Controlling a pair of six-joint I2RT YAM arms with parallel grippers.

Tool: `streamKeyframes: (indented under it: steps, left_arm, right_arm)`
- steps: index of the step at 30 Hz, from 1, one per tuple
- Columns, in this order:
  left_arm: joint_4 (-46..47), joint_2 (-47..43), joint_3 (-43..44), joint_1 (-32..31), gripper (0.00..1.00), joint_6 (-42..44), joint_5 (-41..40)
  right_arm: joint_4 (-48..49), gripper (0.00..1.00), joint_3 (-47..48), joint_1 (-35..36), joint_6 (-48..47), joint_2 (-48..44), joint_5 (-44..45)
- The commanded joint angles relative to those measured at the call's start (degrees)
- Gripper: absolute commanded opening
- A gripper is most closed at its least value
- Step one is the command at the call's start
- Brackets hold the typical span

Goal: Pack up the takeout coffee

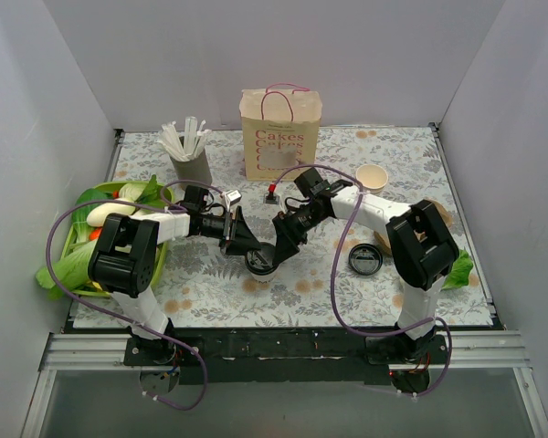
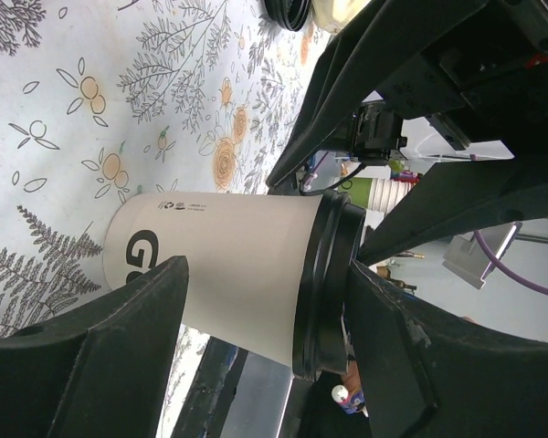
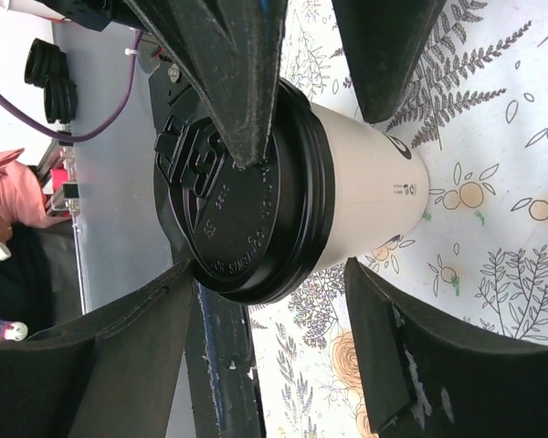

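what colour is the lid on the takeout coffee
Black lid, clearest in the right wrist view.

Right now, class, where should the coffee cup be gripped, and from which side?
Probably the white paper wall of the coffee cup, just under the black lid, coming in level from the side. It stands upright and widens upward, so the lid's rim would stop a slip; pinching the lid could pop it off.

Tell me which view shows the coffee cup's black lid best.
The right wrist view: the lid faces the camera, its moulded top clear. The left wrist view shows only its rim side-on; in the top view it is small and partly hidden.
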Motion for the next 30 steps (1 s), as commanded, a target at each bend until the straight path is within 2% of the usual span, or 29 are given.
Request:
streamKeyframes:
  steps: [1,7,8,9,13,25,30]
  left_arm:
    - [-0.7,1.3,0.5,-0.3,0.66,2.4,-5.6]
    - [-0.2,0.4,1.7,-0.3,0.67,1.4,-3.8]
    - [-0.1,0.2,1.5,-0.3,0.68,1.4,-3.7]
    - [-0.1,0.2,1.1,-0.3,0.68,1.4,-3.8]
    - [-0.1,-0.1,0.3,-0.3,0.67,1.4,-4.3]
    - [0.1,-0.5,-0.2,-0.3,0.67,1.0,-5.1]
    - [0.3,-0.6,-0.4,-0.3,0.67,0.8,-5.2]
  right_arm:
    - [1.3,0.74,0.0,1.1,-7.8,0.9,10.5]
    - [0.2,0.82,1.7,1.1,-8.6,0.4,2.6]
    - [-0.2,0.91,1.6,1.0,-8.8,0.2,0.8]
    - [-0.3,0.94,1.5,1.1,-9.0,-0.1,-0.1]
    - [-1.2,0.97,0.8,1.2,-10.1,-1.2,-1.3]
    - [0.8,0.98,0.9,2.8,-7.8,-1.6,7.7]
    - [1.1,0.95,0.1,3.5,-6.3,-1.6,14.6]
